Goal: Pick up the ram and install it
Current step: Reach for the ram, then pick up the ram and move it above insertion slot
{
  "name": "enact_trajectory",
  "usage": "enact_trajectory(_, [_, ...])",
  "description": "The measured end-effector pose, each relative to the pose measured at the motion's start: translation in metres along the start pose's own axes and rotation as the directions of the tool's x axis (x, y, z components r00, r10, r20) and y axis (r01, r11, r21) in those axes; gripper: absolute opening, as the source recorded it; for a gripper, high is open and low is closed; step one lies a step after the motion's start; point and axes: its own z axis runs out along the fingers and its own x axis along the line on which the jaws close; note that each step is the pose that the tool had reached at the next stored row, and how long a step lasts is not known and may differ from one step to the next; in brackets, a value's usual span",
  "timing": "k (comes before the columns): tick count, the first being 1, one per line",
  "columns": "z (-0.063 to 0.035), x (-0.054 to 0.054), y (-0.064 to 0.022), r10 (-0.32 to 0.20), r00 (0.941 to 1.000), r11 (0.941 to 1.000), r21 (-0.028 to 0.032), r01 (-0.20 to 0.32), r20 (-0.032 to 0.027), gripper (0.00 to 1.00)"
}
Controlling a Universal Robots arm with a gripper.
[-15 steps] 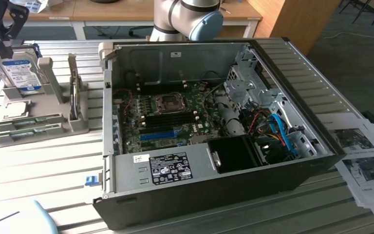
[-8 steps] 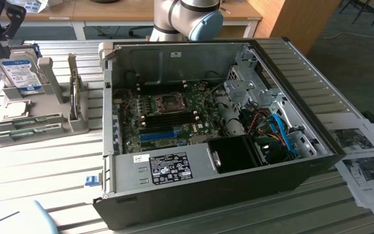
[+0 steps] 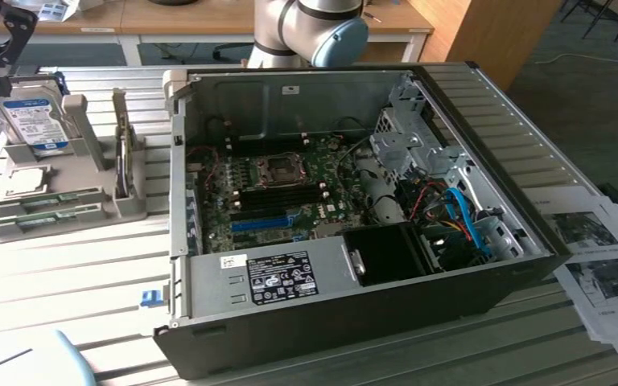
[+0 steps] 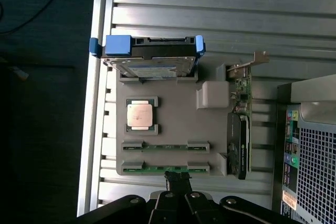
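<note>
Getting ready to pick up the ram

I hang over the grey plastic tray (image 4: 210,95) on the tabletop (image 4: 210,3). My gripper (image 4: 177,179) looks closed and holds nothing. The thin green ram strip (image 4: 152,169) lies in the tray's outer slot, not picked up yet. I think grabbing it needs me open and lined up.

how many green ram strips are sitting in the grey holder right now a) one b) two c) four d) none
b: one ram strip and a second ram strip lie side by side in slots of the grey holder, beside the cpu.
</note>
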Motion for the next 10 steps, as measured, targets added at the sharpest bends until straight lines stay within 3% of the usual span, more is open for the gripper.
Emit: enact_trajectory(10, [0.0,0.0001,0.0,0.0,1.0,1.0,0.0,0.0,0.0,0.1])
